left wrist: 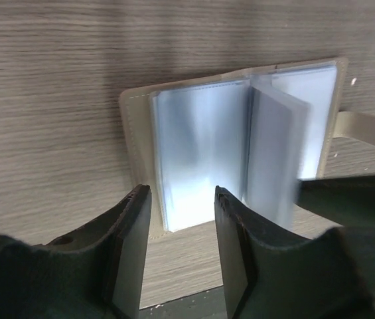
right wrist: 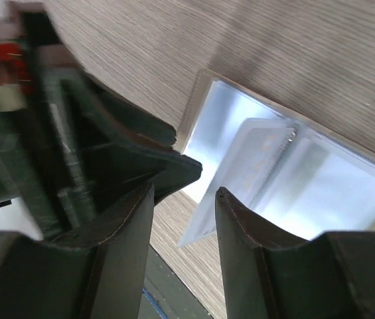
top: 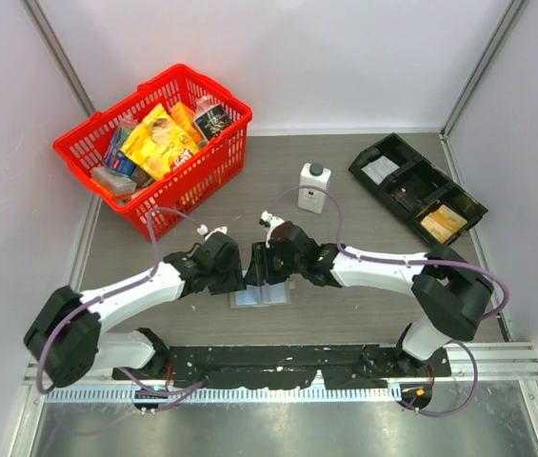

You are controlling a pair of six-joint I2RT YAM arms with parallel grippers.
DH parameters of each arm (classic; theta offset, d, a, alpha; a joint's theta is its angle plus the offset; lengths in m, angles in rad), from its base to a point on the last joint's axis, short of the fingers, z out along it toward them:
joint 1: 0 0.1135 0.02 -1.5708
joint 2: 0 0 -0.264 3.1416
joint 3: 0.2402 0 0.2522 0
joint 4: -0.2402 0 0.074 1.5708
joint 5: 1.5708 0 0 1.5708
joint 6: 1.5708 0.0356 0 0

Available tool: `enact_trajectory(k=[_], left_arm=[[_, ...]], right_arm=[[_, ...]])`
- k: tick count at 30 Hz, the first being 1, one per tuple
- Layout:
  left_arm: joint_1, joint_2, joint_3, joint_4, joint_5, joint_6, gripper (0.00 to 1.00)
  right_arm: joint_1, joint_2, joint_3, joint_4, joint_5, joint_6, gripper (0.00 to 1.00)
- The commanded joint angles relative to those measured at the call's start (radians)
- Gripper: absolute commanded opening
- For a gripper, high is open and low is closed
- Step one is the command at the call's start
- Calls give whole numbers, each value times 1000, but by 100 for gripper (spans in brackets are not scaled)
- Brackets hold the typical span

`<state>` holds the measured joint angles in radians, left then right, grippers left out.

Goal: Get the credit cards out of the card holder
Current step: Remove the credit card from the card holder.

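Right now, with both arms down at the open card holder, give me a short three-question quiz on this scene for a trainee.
1. True or false: the card holder lies shut on the table.
2. Which thing sits at the table's back left? A white bottle; B red basket; C black tray.
3. Fill in: the left pincer and the right pincer both have their jaws ____.
Key: 1 false, it lies open; 2 B; 3 open.
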<state>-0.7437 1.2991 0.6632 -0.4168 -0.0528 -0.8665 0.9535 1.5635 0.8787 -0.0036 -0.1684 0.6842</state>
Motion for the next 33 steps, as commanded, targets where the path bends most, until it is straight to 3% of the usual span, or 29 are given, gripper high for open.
enact_trajectory(k=[1,6,11,15,24,33], left_arm=[[17,-153,-25,-26,-97,-68,48],[49,-285,-54,-66,-130,-94,52],[60,-314,-37,-73,-96,-92,52],[58,-261,-8,-17,-7,-75,49],[61,-115,36,59,120,-65,37],[136,-44,-114,199,218,-157,33]], right_arm=[[7,82,32,141,-109,23,47],[7,158,45,177,-160,37,47],[1,100,20,185,-120,26,47],[-25,32,-46,191,-80,43,47],[-94,-22,-207,391,-118,132,47],[-116,58,-276,550,-155,209,46]])
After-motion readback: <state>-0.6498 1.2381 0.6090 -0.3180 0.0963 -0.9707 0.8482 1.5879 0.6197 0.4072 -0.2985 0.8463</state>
